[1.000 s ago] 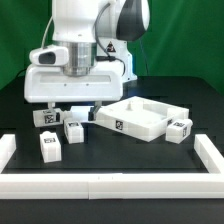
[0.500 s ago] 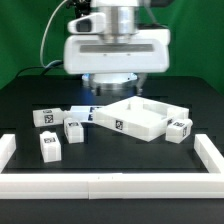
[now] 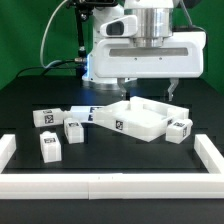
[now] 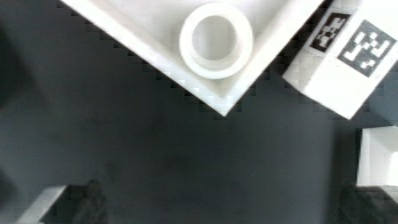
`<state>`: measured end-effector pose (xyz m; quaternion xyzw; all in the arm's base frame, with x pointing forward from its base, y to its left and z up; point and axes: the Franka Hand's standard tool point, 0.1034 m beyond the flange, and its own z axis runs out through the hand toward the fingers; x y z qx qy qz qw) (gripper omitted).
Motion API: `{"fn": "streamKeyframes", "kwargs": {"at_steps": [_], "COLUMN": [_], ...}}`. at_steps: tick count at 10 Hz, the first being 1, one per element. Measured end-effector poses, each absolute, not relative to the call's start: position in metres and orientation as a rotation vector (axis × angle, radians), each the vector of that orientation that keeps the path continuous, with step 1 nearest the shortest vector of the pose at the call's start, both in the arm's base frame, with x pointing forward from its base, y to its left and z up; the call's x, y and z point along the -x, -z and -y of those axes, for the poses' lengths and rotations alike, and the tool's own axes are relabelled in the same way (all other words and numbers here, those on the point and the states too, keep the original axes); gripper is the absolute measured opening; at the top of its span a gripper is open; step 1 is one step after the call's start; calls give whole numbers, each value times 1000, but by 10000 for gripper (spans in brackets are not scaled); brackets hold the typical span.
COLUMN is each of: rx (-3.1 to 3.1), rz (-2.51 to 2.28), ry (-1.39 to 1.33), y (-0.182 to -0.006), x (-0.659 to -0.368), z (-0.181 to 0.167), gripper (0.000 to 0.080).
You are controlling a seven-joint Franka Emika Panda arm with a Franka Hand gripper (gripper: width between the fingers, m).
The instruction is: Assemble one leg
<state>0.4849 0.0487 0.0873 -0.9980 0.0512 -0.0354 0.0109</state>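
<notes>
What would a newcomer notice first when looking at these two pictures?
The big white arm fills the top of the exterior view, its open, empty pincer hanging near the white square tray. One small tagged leg sits beside the tray on the exterior view's right; three more lie on its left.

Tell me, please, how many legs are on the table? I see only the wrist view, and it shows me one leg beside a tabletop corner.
Observer: Four legs: three at the exterior view's left of the tabletop, one at its right.
Operator: Does the gripper hold something?
Observer: No. The gripper is open and empty, above the bare table beside the tabletop.
Operator: Is any leg already mounted?
Observer: No, all four stand outside the tabletop.
</notes>
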Motion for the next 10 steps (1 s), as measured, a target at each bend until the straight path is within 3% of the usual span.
{"fn": "streamKeyframes", "kwargs": {"at_steps": [2, 4, 10], "rx": [3097, 3074, 3017], "rz": [-334, -462, -632], "ry": [83, 74, 96], "y": [-81, -76, -65], "x": [-481, -485, -489], "z": [-59, -98, -102], "gripper": [649, 649, 649]}}
